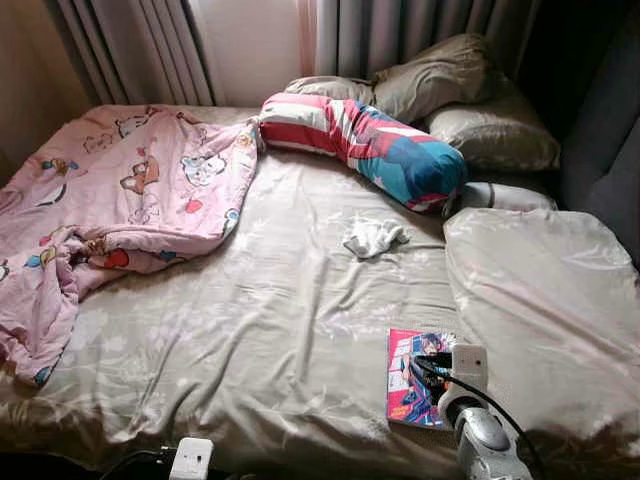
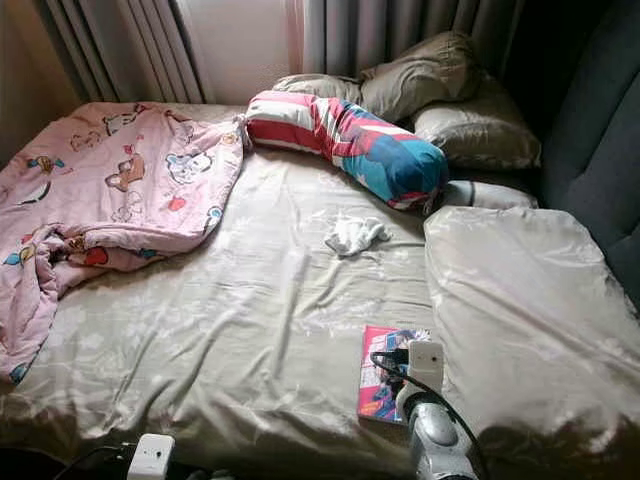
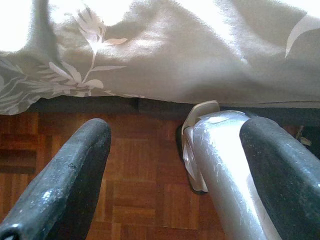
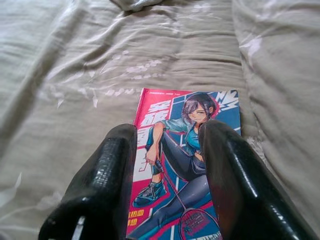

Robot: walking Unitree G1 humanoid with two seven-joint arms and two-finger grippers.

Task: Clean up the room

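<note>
While the robot stands at a long side of the bed, the scene reads as follows.

Bed [image 1: 270, 330]: covered by a beige sheet with a pale leaf print, wrinkled across the middle.
Comic book [image 4: 184, 150]: lies flat on the sheet by the near edge, on the robot's right, cover up, pink and blue with a drawn figure holding a racket.
Right pincer [image 4: 167, 155]: released, its two black fingers spread just above the comic book, one over each side of the cover; whether they touch it cannot be told.
Left pincer [image 3: 175, 170]: released and idle, low beside the bed, over a wooden parquet floor [image 3: 140, 170], with the sheet's hem hanging ahead of it.
White cloth [image 1: 374, 238]: crumpled at mid-bed, well apart from the comic book.
Pink blanket [image 1: 110, 200]: bunched on the robot's left half.
Striped bolster [image 1: 365, 145]: lies slantwise near the far side, in front of beige pillows [image 1: 440, 75].
Grey curtains [image 1: 140, 45]: beyond the far side of the bed.
</note>
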